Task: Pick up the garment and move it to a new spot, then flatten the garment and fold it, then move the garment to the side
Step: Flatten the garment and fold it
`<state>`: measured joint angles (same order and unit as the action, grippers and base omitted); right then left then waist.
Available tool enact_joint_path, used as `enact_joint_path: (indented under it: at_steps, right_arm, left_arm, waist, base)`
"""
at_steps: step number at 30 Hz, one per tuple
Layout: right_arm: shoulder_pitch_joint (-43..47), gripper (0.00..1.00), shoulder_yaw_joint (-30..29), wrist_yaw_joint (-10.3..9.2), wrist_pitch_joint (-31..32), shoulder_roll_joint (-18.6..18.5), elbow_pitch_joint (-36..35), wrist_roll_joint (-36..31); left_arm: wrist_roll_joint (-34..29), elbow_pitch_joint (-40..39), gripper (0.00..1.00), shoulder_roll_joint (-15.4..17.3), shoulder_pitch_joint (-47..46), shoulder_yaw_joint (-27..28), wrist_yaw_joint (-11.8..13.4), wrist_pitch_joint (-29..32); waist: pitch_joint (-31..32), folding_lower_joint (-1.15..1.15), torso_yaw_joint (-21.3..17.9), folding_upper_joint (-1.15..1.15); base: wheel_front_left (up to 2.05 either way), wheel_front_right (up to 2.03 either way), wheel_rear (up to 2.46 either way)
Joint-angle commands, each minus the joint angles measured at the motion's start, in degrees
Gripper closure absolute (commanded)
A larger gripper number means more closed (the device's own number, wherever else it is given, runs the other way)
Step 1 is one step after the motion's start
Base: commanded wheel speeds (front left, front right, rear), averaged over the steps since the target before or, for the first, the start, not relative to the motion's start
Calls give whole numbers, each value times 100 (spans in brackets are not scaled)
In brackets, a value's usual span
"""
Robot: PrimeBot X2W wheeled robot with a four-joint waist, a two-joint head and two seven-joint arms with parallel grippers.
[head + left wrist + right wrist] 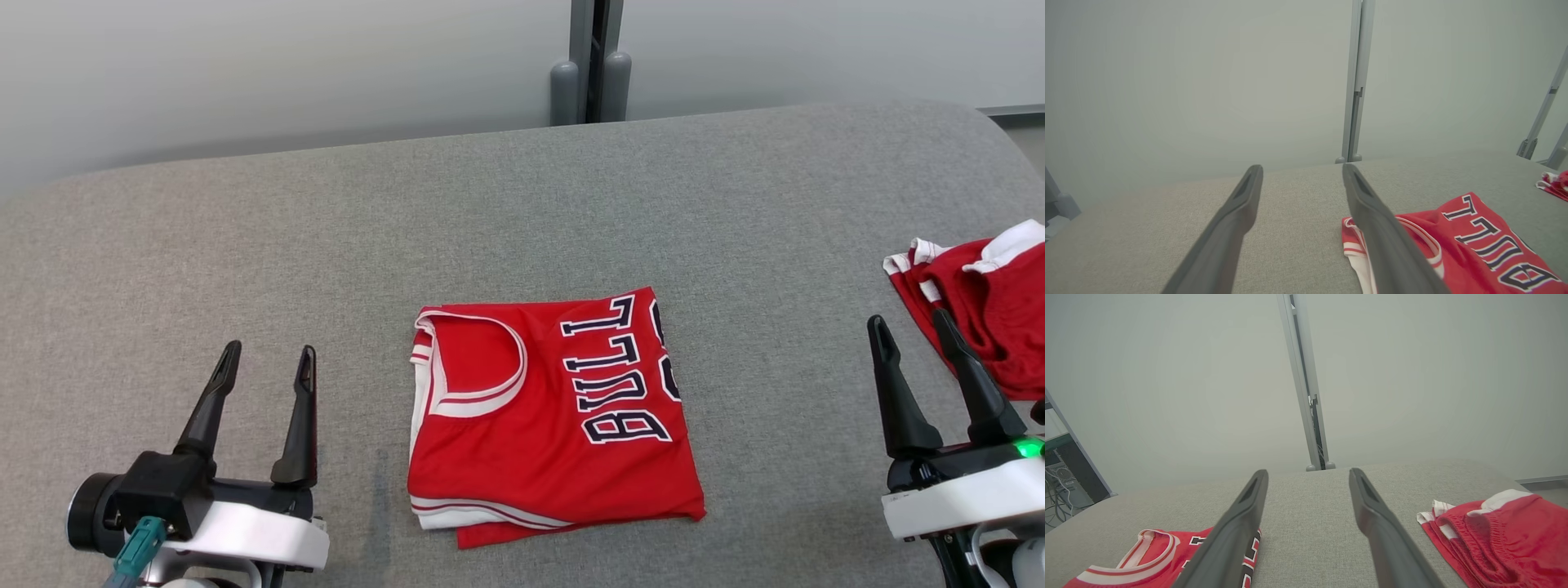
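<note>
Red garments: 2.
- folded red sleeveless jersey with white trim and dark lettering (pixel 555 408): 1
- bunched red fabric garment with white bands (pixel 988 310): 1

Grippers: 2, the left gripper (pixel 270 349) and the right gripper (pixel 909 318). Each has 2 long dark fingers (pixel 298 425), 4 in total.

Grey woven-fabric surface (pixel 245 229): 1.

Grey upright metal post (pixel 589 57): 1.

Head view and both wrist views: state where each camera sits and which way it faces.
Head view: on the head, looking forward and down at the grey cushion with the folded jersey; left gripper and right gripper show, both open.
Left wrist view: low over the cushion, facing the wall along its own fingers; jersey at lower right.
Right wrist view: likewise, own fingers; jersey lower left, shorts lower right.
Shared: both wrist views see jersey, shorts and post.
</note>
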<state>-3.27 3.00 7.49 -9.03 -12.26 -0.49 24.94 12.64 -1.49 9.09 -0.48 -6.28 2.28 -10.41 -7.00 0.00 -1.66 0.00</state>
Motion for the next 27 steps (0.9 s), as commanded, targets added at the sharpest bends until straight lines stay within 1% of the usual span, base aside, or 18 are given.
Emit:
enact_joint_path:
  at_steps: [1, 8, 9, 10, 13, 17, 22, 27]
  right_arm:
    - [37, 0, -28, 0, 47, -23, -24, -17]
    - [-90, 0, -80, 0, 164, -119, -43, -138]
    - [-136, 55, -67, 0, 199, -158, -54, -174]
    - [-176, 100, -6, 0, 255, -201, -50, -174]
    - [-320, 100, 138, 0, 347, -263, -47, -142]
    - [-661, 100, 626, 0, 500, -320, 56, -71]
    - [-1177, 100, 1442, 0, 593, -138, 417, 111]
    - [-1718, 100, 2140, 0, 559, 87, 1137, 328]
  left_arm:
    - [20, -47, 0, 33, 31, -11, 32, 21]
    - [16, -145, 0, 38, 1, -70, 63, 43]
    - [16, -163, 0, 37, -33, -78, 64, 43]
    - [15, -179, 0, 35, -76, -85, 60, 39]
    - [15, -197, 0, 30, -149, -97, 62, 12]
    - [37, -177, 0, -27, -274, -157, 41, -53]
    - [77, -52, 0, -122, -443, -241, -7, -160]
    - [138, 117, 0, -224, -662, -352, -78, -277]
  waist:
    - [-7, 0, 23, 0]
    - [-117, 0, 127, 0]
    - [-156, 0, 157, 0]
    - [-198, 0, 193, 0]
    - [-280, 0, 269, 0]
    - [-459, 0, 481, 0]
    - [-689, 0, 779, 0]
    - [-928, 0, 1083, 0]
  base:
    - [0, 0, 0]
    - [0, 0, 0]
    - [0, 0, 0]
    - [0, 0, 0]
    - [0, 0, 0]
    - [0, 0, 0]
    - [0, 0, 0]
    - [0, 0, 0]
